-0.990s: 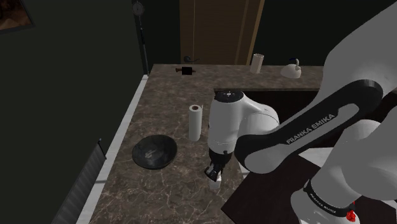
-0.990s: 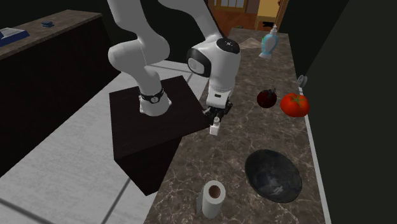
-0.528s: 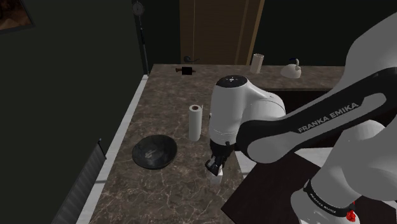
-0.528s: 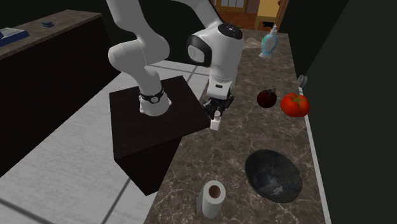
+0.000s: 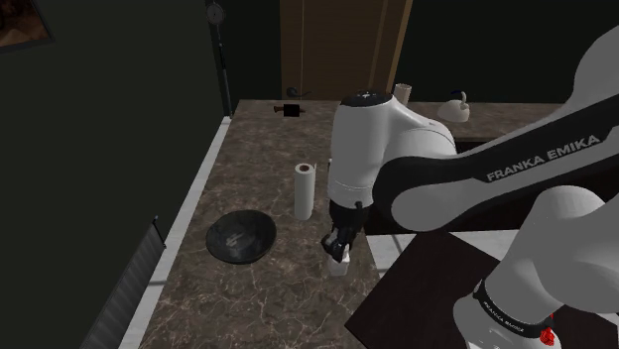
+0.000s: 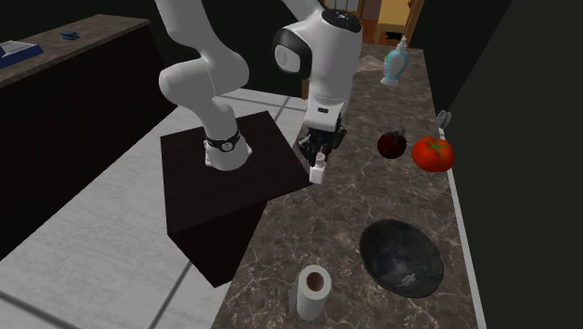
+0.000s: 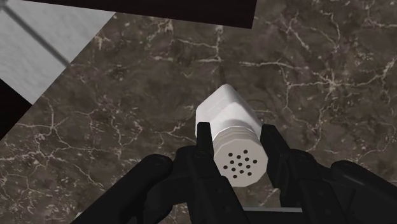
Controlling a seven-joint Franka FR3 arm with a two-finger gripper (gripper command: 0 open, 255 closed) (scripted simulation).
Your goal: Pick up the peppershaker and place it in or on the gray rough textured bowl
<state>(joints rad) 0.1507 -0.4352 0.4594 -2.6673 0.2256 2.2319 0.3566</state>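
Now | marble countertop (image 5: 268,297): white pepper shaker (image 7: 236,153) hangs seemingly just above it, beside the stand (image 6: 224,196) | dark bowl (image 5: 241,238): well apart, aim for its middle | gripper (image 6: 319,161): clasps pepper shaker near its holed cap, hold it steady, upright

From my screens I saw a white paper roll (image 5: 304,190) standing upright on the dark marbled countertop (image 5: 260,297), a white kettle (image 5: 454,108) and a second pale roll (image 5: 401,98) at its far end near a wooden door (image 5: 337,45), and a red tomato (image 6: 432,153) just beside a dark round fruit (image 6: 391,144).
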